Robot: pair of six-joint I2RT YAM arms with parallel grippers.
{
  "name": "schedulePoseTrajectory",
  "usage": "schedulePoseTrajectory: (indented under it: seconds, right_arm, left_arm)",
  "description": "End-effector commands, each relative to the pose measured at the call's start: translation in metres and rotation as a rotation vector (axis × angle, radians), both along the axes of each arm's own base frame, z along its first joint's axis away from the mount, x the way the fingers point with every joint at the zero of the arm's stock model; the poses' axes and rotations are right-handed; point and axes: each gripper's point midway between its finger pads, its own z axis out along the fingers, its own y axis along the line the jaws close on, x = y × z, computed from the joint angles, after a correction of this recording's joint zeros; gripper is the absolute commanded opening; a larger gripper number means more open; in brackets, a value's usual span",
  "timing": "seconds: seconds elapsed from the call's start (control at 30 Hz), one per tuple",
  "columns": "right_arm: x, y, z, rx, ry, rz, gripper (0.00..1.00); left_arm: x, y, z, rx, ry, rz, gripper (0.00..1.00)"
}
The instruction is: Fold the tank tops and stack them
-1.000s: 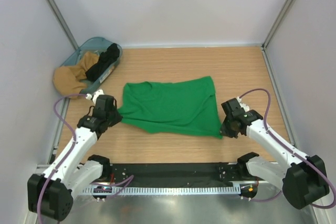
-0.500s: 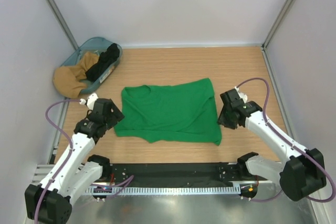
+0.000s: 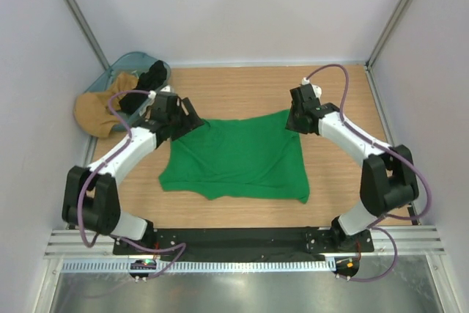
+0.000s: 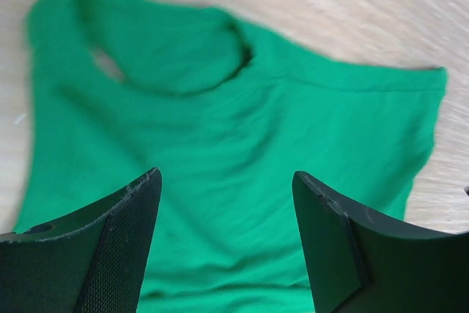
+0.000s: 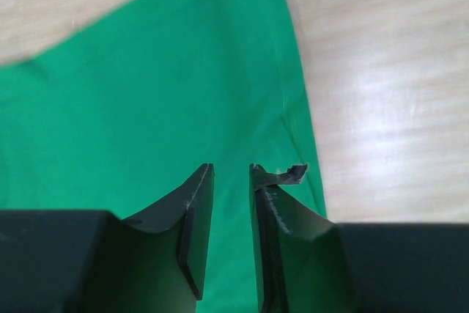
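The pale wooden table ran out under both arms. The bright green fabric tank top lay spread flat on it in a single layer, stretching between the two grippers and back from them toward the arm bases, its neckline and straps just under the left one. No fold showed in it yet.

Beyond the left gripper, off to its outer side, sat a blue-grey plastic basket. A tan cloth spilled over its rim, and the black fabric tank top was bunched inside, not laid out at all.

The left gripper hung over the green top's far left corner with its jaws spread wide and nothing between them. The right gripper hung over the far right corner, the cloth's side edge just below it, its jaws parted only by a narrow slit and gripping nothing that I could see.

By my reckoning the job had barely begun: both tops needed folding, then stacking.
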Motion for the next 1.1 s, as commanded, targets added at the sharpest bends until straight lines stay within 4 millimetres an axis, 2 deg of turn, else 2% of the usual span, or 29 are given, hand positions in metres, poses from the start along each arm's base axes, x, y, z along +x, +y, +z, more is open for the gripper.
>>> schedulePoseTrajectory:
  seconds: [0.0, 0.07, 0.1, 0.13, 0.2, 0.23, 0.27, 0.33, 0.37, 0.43, 0.47, 0.63, 0.7, 0.83, 0.93, 0.97, 1.07]
  right_arm:
    - [0.048, -0.006, 0.020, -0.020, -0.099, -0.021, 0.34]
    - [0.068, -0.008, 0.018, -0.013, -0.106, -0.033, 0.34]
    - [0.075, -0.009, 0.017, -0.017, -0.105, -0.037, 0.35]
    - [0.085, -0.009, 0.010, -0.027, -0.089, -0.040, 0.35]
    - [0.096, -0.016, 0.005, -0.045, -0.070, -0.055, 0.35]
    - [0.103, -0.016, 0.006, -0.050, -0.066, -0.060, 0.34]
    - [0.107, -0.019, -0.007, -0.068, -0.040, -0.067, 0.34]
    - [0.116, -0.021, -0.010, -0.079, -0.041, -0.070, 0.34]
    - [0.119, -0.023, -0.022, -0.092, -0.022, -0.074, 0.34]
    - [0.126, -0.028, -0.025, -0.105, -0.019, -0.084, 0.35]
    - [0.127, -0.030, -0.036, -0.116, 0.002, -0.088, 0.37]
    - [0.135, -0.041, -0.052, -0.124, 0.026, -0.111, 0.39]
    - [0.136, -0.040, -0.058, -0.110, 0.034, -0.106, 0.38]
    - [0.136, -0.033, -0.066, -0.078, 0.047, -0.082, 0.30]
    - [0.136, -0.030, -0.067, -0.065, 0.050, -0.074, 0.17]
    - [0.136, -0.030, -0.066, -0.063, 0.049, -0.073, 0.08]
    - [0.138, -0.027, -0.059, -0.042, 0.024, -0.064, 0.02]
  left_arm:
    - [0.041, -0.035, 0.021, -0.060, -0.093, -0.108, 0.74]
    - [0.051, -0.045, 0.017, -0.069, -0.093, -0.127, 0.75]
    - [0.060, -0.050, 0.022, -0.075, -0.115, -0.132, 0.75]
    - [0.065, -0.054, 0.010, -0.071, -0.090, -0.137, 0.75]
    - [0.077, -0.059, 0.013, -0.079, -0.095, -0.142, 0.74]
    - [0.081, -0.062, 0.000, -0.074, -0.069, -0.147, 0.73]
    - [0.088, -0.065, 0.004, -0.078, -0.079, -0.152, 0.72]
    - [0.093, -0.070, -0.011, -0.072, -0.049, -0.161, 0.71]
    - [0.098, -0.072, -0.011, -0.072, -0.054, -0.164, 0.71]
    - [0.101, -0.074, -0.016, -0.067, -0.043, -0.169, 0.70]
    - [0.102, -0.076, -0.022, -0.068, -0.032, -0.174, 0.70]
    - [0.103, -0.080, -0.034, -0.061, -0.012, -0.189, 0.70]
    - [0.103, -0.083, -0.039, -0.055, -0.004, -0.197, 0.68]
    - [0.102, -0.089, -0.046, -0.047, 0.006, -0.212, 0.64]
    - [0.100, -0.091, -0.052, -0.032, 0.014, -0.211, 0.59]
    - [0.100, -0.090, -0.053, -0.027, 0.016, -0.206, 0.58]
    - [0.099, -0.087, -0.054, -0.013, 0.018, -0.199, 0.56]
